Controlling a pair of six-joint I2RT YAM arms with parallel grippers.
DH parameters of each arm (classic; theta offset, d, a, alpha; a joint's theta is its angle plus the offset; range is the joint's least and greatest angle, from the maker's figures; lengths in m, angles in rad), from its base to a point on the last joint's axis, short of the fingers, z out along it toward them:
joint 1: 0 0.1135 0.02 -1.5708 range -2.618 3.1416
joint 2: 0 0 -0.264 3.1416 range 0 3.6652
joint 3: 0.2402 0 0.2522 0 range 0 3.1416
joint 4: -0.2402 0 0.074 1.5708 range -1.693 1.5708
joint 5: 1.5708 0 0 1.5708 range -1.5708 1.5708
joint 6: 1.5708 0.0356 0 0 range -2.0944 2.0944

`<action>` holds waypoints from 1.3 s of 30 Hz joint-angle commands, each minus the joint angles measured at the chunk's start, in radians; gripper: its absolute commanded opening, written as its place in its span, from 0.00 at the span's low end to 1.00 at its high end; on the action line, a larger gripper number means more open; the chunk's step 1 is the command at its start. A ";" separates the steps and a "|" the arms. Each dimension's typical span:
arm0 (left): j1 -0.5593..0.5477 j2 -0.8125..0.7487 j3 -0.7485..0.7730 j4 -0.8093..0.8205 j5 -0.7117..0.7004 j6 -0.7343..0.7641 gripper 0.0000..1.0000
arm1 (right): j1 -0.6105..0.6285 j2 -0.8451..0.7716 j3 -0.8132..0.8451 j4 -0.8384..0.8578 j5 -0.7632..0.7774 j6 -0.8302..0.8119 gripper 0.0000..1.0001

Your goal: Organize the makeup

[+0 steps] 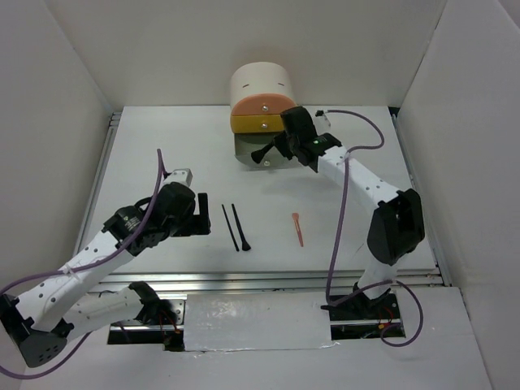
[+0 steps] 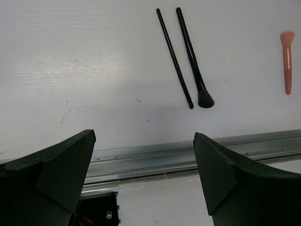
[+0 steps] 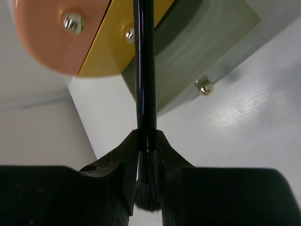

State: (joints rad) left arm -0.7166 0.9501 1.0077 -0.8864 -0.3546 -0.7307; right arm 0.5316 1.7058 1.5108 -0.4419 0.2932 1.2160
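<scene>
My right gripper (image 3: 146, 141) is shut on a black brush (image 3: 145, 70). It grips near the bristle end, and the handle points toward the organizer (image 1: 262, 89). In the top view this gripper (image 1: 280, 148) hovers over the pulled-out green drawer (image 1: 244, 156), with the brush (image 1: 262, 153) sticking out to the left. On the table lie a thin black stick (image 2: 174, 59), a second black brush (image 2: 193, 56) and a salmon-pink brush (image 2: 287, 61). My left gripper (image 2: 143, 155) is open and empty near the table's front rail, left of the black pair (image 1: 236, 227).
The cream organizer stands at the back centre, with an orange drawer front (image 3: 51, 33) over a yellow one (image 3: 117, 28), each with a small metal knob. A metal rail (image 2: 188, 153) runs along the table's near edge. White walls close in on both sides.
</scene>
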 commanded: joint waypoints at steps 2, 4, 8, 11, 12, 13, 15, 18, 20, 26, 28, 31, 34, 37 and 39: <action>0.005 -0.034 0.031 -0.022 -0.026 -0.001 0.99 | -0.016 0.155 0.191 -0.019 0.098 0.313 0.00; 0.005 -0.043 0.023 -0.034 -0.032 -0.007 0.99 | -0.031 0.230 0.265 -0.081 0.103 0.335 0.00; 0.005 -0.079 0.003 -0.054 -0.038 -0.029 0.99 | -0.041 0.324 0.411 -0.179 0.135 0.422 0.00; 0.005 -0.092 -0.009 -0.063 -0.040 -0.035 0.99 | -0.051 0.353 0.407 -0.205 0.120 0.471 0.00; 0.005 -0.093 -0.012 -0.069 -0.040 -0.036 0.99 | -0.051 0.356 0.399 -0.201 0.113 0.477 0.00; 0.005 -0.094 -0.014 -0.071 -0.041 -0.039 0.99 | -0.051 0.359 0.390 -0.195 0.110 0.484 0.00; 0.005 -0.099 -0.017 -0.075 -0.041 -0.041 0.99 | -0.051 0.370 0.381 -0.190 0.104 0.487 0.14; 0.005 -0.099 -0.021 -0.071 -0.037 -0.036 0.99 | -0.058 0.364 0.367 -0.114 0.072 0.429 0.49; 0.005 -0.093 -0.021 -0.068 -0.032 -0.029 0.99 | -0.064 0.357 0.355 -0.052 0.058 0.371 0.62; 0.005 -0.082 -0.024 -0.059 -0.027 -0.018 0.99 | -0.087 0.325 0.379 -0.040 -0.002 0.242 0.82; 0.003 -0.083 -0.023 -0.065 -0.030 -0.019 0.99 | -0.094 0.286 0.344 -0.012 -0.032 0.067 0.82; 0.005 -0.097 -0.030 -0.069 -0.046 -0.022 0.99 | -0.094 0.189 0.231 -0.035 0.012 -0.140 0.82; 0.005 -0.108 -0.040 -0.057 -0.038 -0.021 0.99 | -0.101 0.108 0.114 -0.117 0.055 -0.306 0.82; 0.005 -0.102 -0.035 -0.054 -0.023 -0.009 0.99 | -0.131 0.054 0.007 -0.164 0.119 -0.387 0.81; 0.005 -0.091 -0.037 -0.040 -0.014 0.005 0.99 | -0.146 0.025 -0.065 -0.167 0.095 -0.432 0.75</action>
State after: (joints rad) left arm -0.7162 0.8597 0.9737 -0.9573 -0.3790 -0.7574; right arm 0.4175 1.7786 1.5192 -0.5533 0.3447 0.9436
